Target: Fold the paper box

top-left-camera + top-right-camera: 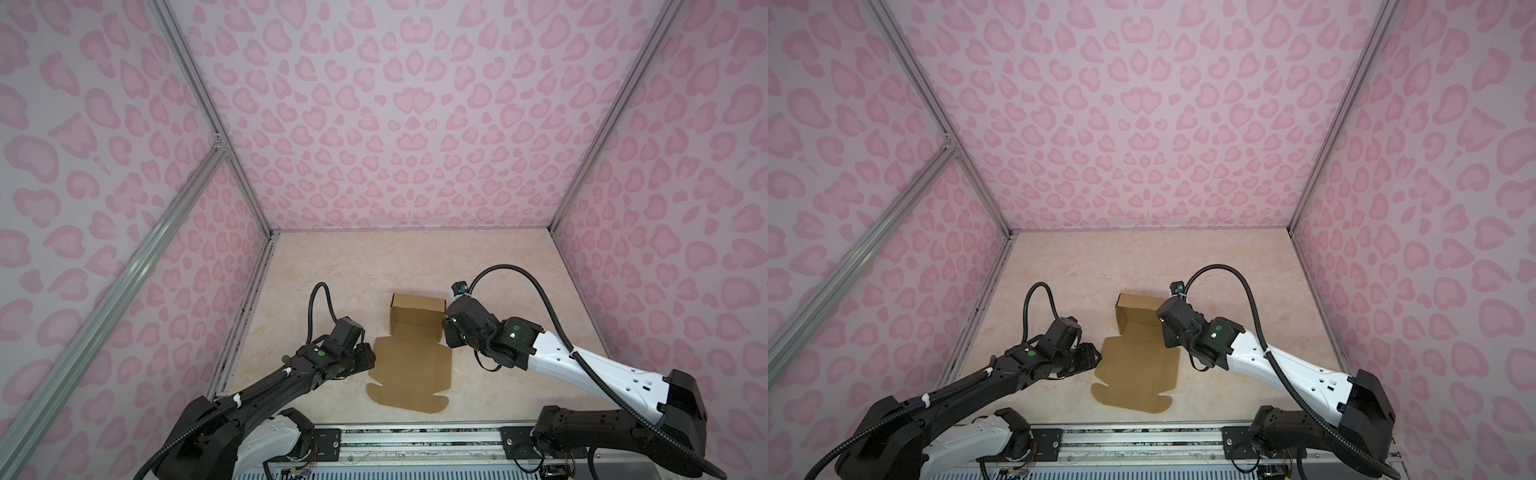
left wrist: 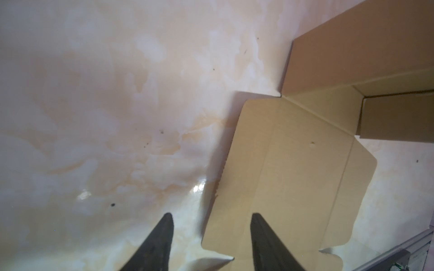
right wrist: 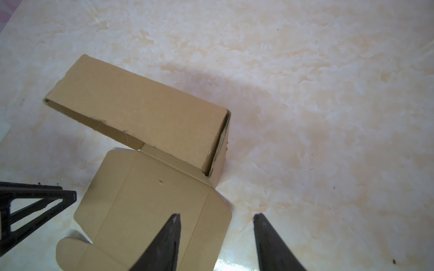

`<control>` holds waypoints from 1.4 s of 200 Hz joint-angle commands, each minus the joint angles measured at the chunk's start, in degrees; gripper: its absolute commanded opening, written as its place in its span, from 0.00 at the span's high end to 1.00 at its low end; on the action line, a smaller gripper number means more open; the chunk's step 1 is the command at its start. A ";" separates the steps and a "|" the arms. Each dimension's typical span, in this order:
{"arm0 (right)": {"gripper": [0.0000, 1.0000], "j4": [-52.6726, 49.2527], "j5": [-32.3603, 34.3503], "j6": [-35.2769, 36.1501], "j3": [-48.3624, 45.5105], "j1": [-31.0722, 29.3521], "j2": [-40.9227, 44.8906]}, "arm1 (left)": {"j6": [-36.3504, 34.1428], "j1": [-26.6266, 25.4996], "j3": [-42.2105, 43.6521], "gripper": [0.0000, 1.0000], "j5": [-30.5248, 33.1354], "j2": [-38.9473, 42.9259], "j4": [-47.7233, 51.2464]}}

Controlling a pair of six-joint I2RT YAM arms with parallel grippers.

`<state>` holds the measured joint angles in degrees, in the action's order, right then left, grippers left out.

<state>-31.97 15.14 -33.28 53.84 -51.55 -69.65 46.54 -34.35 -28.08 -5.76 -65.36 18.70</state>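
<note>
With the paper box (image 1: 409, 365) on the tabletop (image 1: 332, 270), far end raised and near panel flat, the left end effector (image 2: 211, 215) and right end effector (image 3: 217, 215), both part-open and empty at its side edges, should each pinch a side flap near its crease and lift evenly.

A robot lab cell: pink-print walls (image 1: 395, 124) on an aluminium frame (image 1: 203, 104) close round a marble-look table (image 1: 332, 266) ahead of the left gripper (image 2: 211, 214) and right gripper (image 3: 217, 215), both arms (image 1: 270, 386) (image 1: 582, 365) bolted to a rail (image 1: 415, 442) behind them
</note>
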 commanded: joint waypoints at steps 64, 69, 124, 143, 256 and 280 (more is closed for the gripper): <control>0.47 6.27 -6.49 1.21 -4.22 0.58 2.50 | -1.97 -0.02 0.33 0.48 -6.28 -7.78 -11.05; 0.47 6.22 -6.51 1.20 -4.20 0.72 2.62 | -1.92 -0.02 0.35 0.48 -6.49 -7.76 -11.37; 0.47 6.91 -7.28 1.48 -4.78 1.03 2.50 | -1.86 -0.01 2.05 0.63 -9.36 -8.40 -14.74; 0.47 7.02 -7.52 1.37 -5.05 1.10 2.67 | -2.22 0.05 1.90 0.72 -9.40 -7.46 -14.48; 0.47 3.75 -7.37 -0.12 -4.22 1.71 6.24 | -0.13 0.66 -1.87 0.96 -15.05 -2.16 -11.61; 0.47 -0.80 -6.70 0.72 -0.60 2.22 5.77 | 2.56 2.22 -4.89 0.96 -22.01 -2.40 -7.99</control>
<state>-28.64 7.49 -32.91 50.81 -49.69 -63.57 46.11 -33.26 -30.48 -20.40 -67.59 6.81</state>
